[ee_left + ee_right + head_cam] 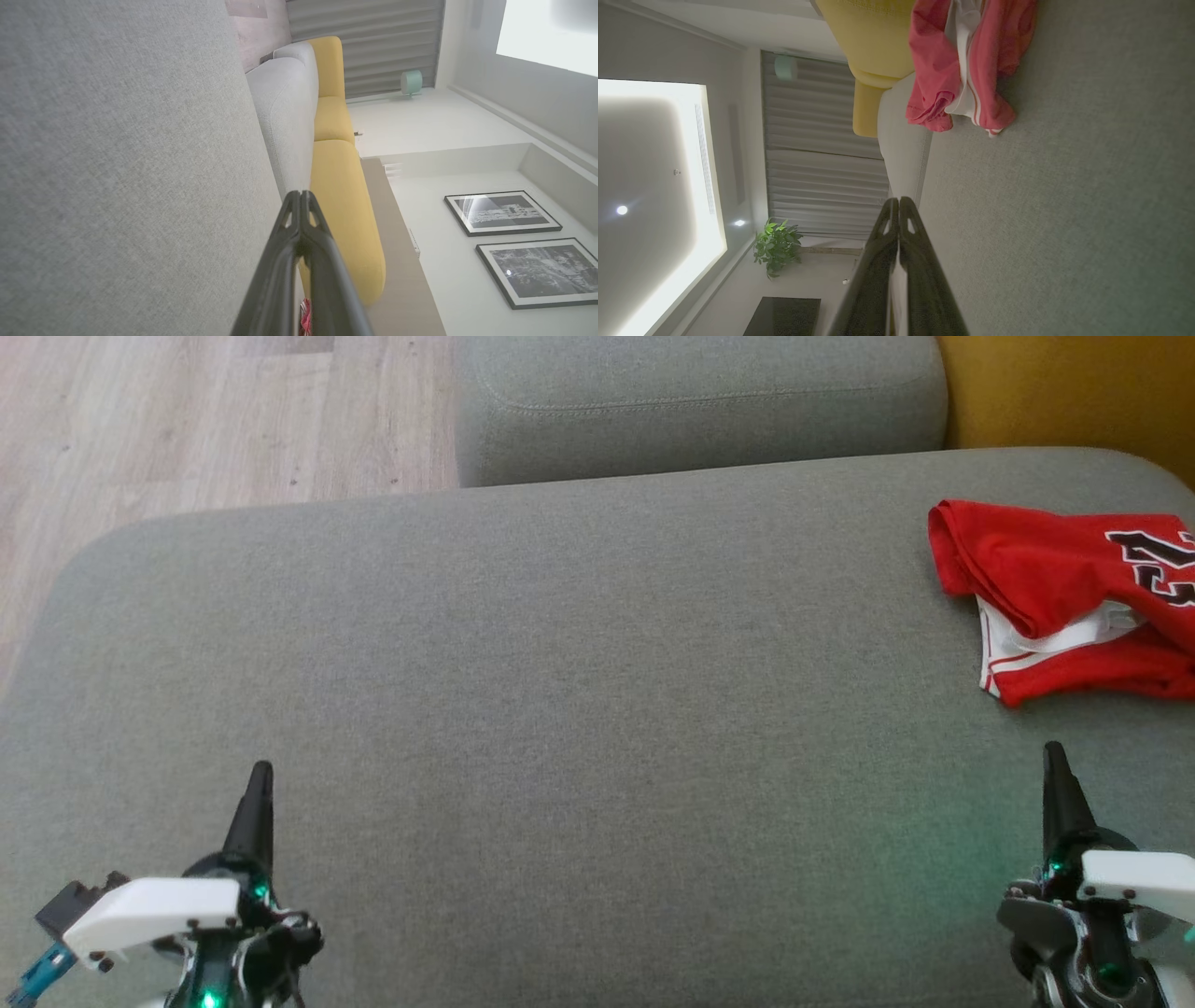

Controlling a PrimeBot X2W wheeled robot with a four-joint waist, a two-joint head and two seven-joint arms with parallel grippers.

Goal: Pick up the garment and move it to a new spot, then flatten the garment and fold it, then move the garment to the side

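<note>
A broad grey sofa seat point(579, 691) is spreading across most of the head view, with a second grey cushion point(700, 401) sitting behind it. Pale wooden floor point(187, 420) is showing at the far left and a yellow cushion point(1064, 392) is peeking in at the far right. The red jersey point(1046, 579), trimmed in white and carrying black lettering, is lying crumpled on the seat's right side, running off the picture's right edge. The right gripper point(1053, 749) is hovering near the jersey, apart from it, its two dark fingers pressed together on nothing. The left gripper point(262, 769) is hanging over bare fabric well away from the jersey, likewise pinched together and empty.
</note>
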